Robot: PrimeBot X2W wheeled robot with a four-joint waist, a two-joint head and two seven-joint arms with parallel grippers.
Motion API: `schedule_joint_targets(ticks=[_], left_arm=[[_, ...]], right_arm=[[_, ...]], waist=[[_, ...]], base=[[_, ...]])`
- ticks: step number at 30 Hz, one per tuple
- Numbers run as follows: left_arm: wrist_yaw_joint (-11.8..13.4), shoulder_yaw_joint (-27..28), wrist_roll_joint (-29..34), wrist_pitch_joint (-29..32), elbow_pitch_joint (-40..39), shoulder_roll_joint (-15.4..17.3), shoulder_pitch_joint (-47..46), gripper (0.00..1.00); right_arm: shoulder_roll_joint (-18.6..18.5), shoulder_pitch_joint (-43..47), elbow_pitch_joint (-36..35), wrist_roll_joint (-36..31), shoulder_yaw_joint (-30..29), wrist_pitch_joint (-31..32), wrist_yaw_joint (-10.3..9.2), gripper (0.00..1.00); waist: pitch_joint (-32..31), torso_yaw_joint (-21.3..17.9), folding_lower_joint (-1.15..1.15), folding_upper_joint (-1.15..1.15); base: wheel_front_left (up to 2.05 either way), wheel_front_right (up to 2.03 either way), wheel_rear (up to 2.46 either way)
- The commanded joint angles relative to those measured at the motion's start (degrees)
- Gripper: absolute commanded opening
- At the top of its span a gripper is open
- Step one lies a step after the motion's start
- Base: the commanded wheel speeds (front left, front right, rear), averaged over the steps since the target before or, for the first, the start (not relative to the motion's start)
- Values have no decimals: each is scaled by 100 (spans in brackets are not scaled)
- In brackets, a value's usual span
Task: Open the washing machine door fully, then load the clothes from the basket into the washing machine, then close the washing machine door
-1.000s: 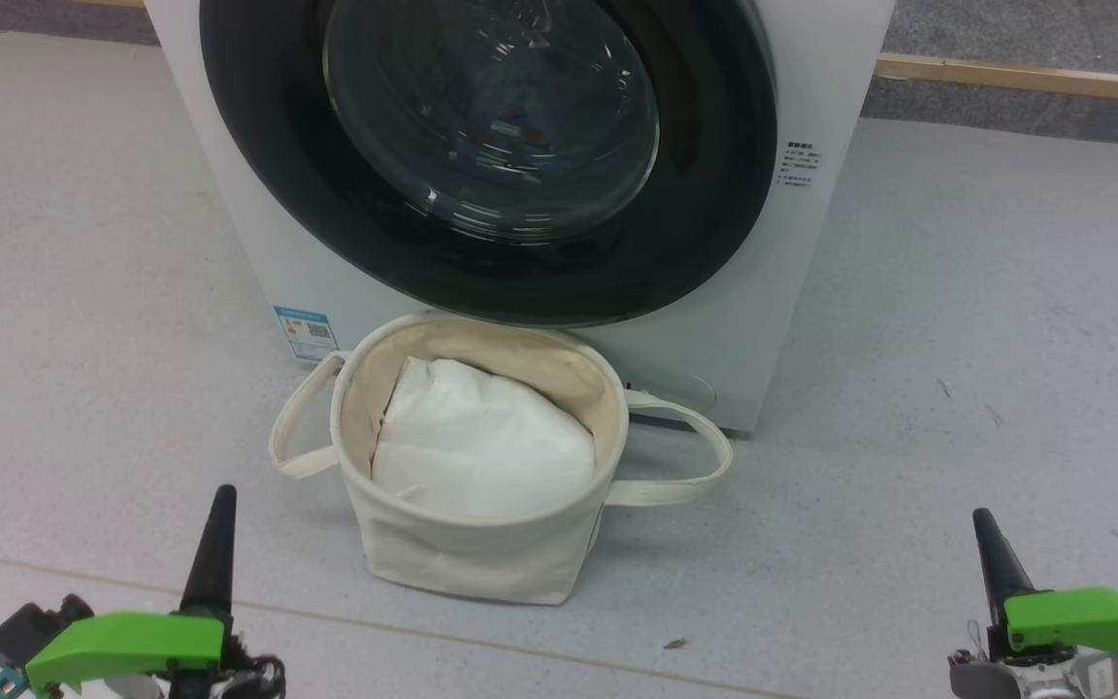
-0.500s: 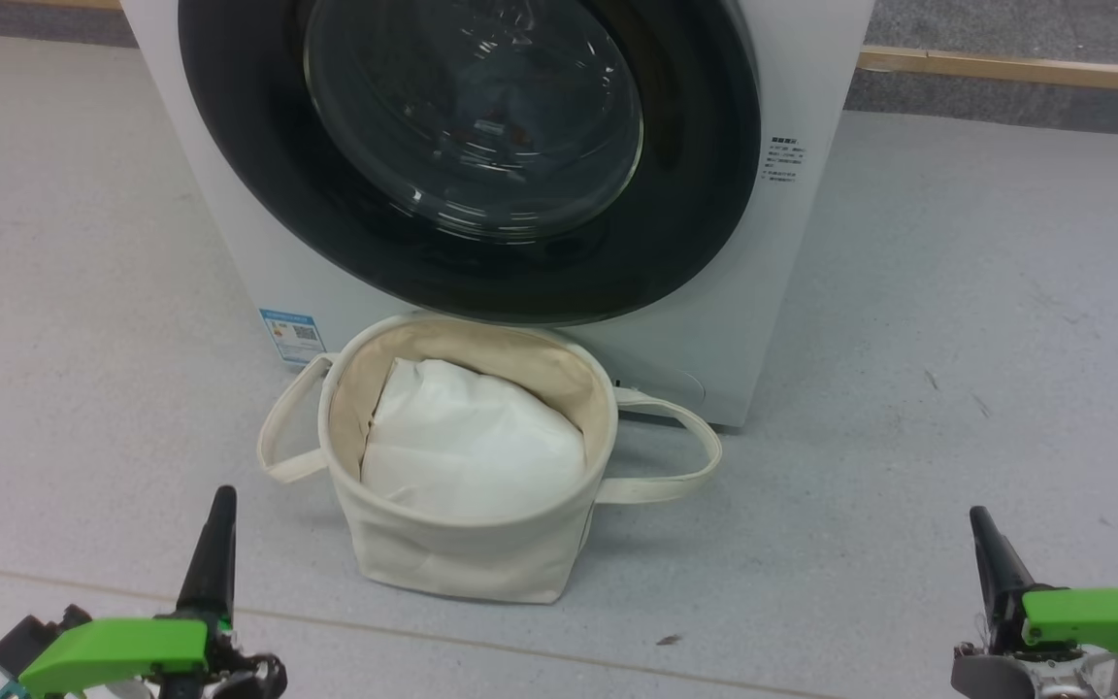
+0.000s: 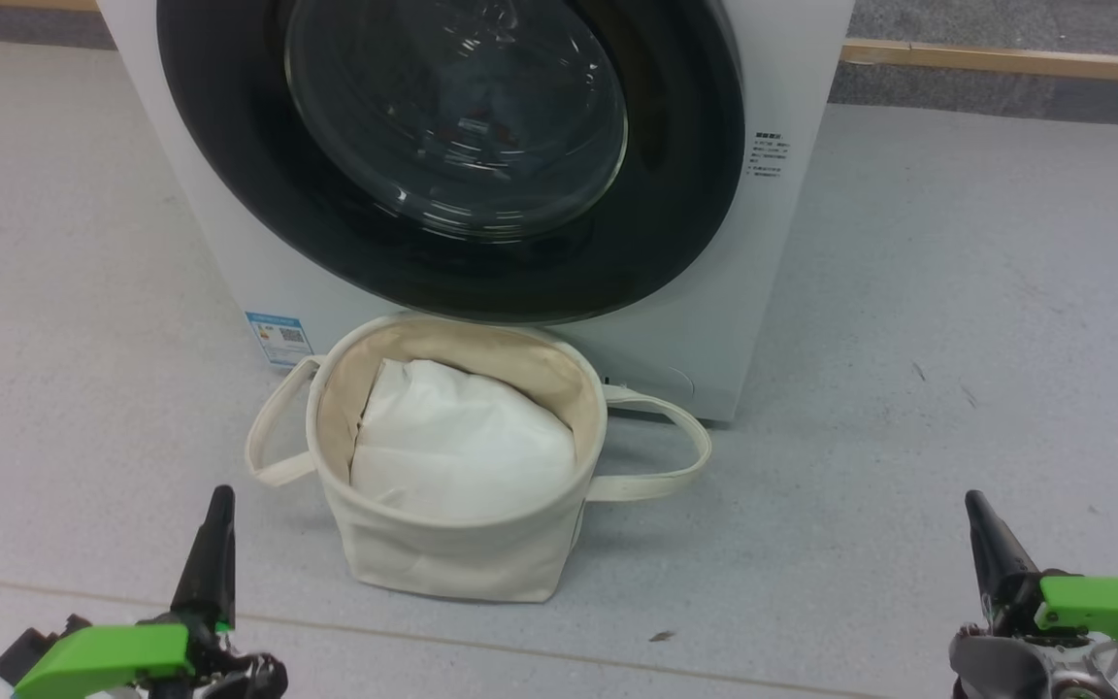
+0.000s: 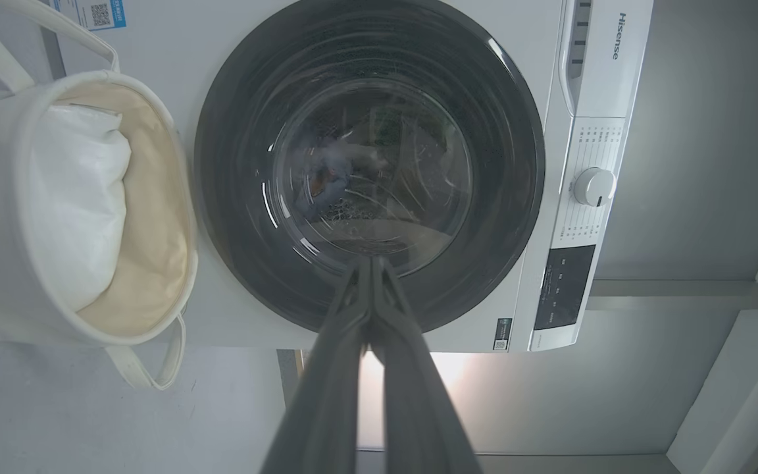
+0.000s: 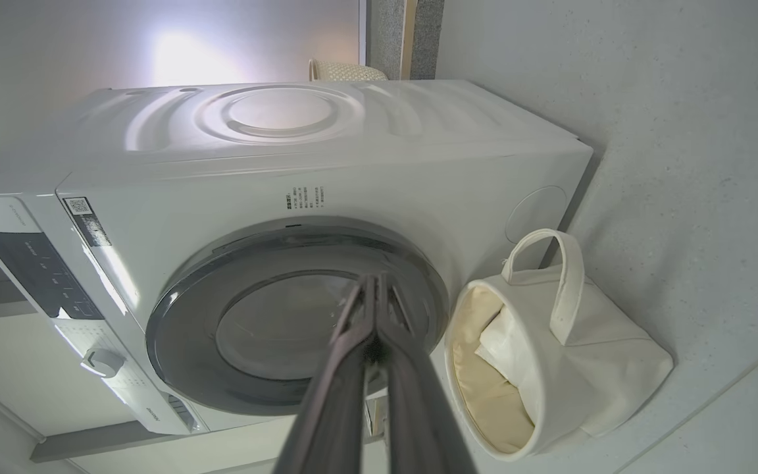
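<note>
Head view: basket w/ white padding, washer door shut, L+R jaws together.

At 7 o'clock in my head view, the left gripper has long, tapered matte-black fingers, a bright green wedge-shaped cover and a black connector block. At 5 o'clock, the right gripper matches, with a silver metal housing.

basket before washing machine
</note>
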Motion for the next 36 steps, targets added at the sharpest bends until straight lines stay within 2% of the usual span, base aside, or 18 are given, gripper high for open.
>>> schedule_joint_targets(ticks=[1, 36], left_arm=[[12, 200, -106, 72, -278, -6, -142, 0], [13, 208, -119, 81, -284, -12, -140, 0]], right_arm=[[3, -263, -220, 125, 92, 52, 1, 0], [-60, -257, -227, 221, 178, -11, 1, 0]], waist=[[2, -7, 0, 0], [3, -10, 0, 0]], base=[[0, 0, 0], [0, 0, 0]])
